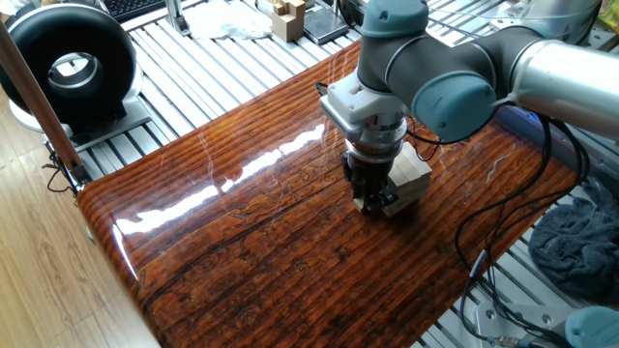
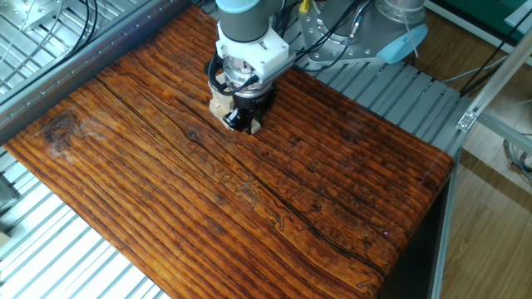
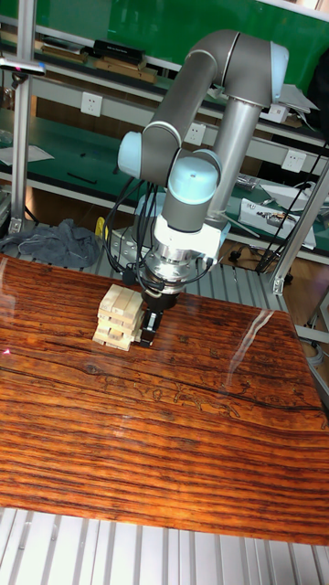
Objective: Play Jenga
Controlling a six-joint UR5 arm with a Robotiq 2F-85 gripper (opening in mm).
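The Jenga tower [image 1: 416, 171] [image 2: 217, 105] [image 3: 117, 317] is a short stack of pale wooden blocks on the dark glossy wooden table [image 1: 251, 242]. My gripper [image 1: 375, 200] [image 2: 241, 121] [image 3: 149, 329] points straight down, low against the tower's side, fingertips near the tabletop. A pale block end [image 1: 361, 202] [image 2: 253, 127] pokes out past the black fingers, which sit tight on either side of it. The wrist hides much of the tower in both fixed views.
A black ring-shaped device [image 1: 68, 63] stands off the table's left corner. A grey cloth [image 1: 580, 242] [image 3: 55, 245] lies on the slatted bench beside the table. Cables [image 1: 493, 242] hang from the arm. Small wooden pieces [image 1: 287, 17] sit at the back.
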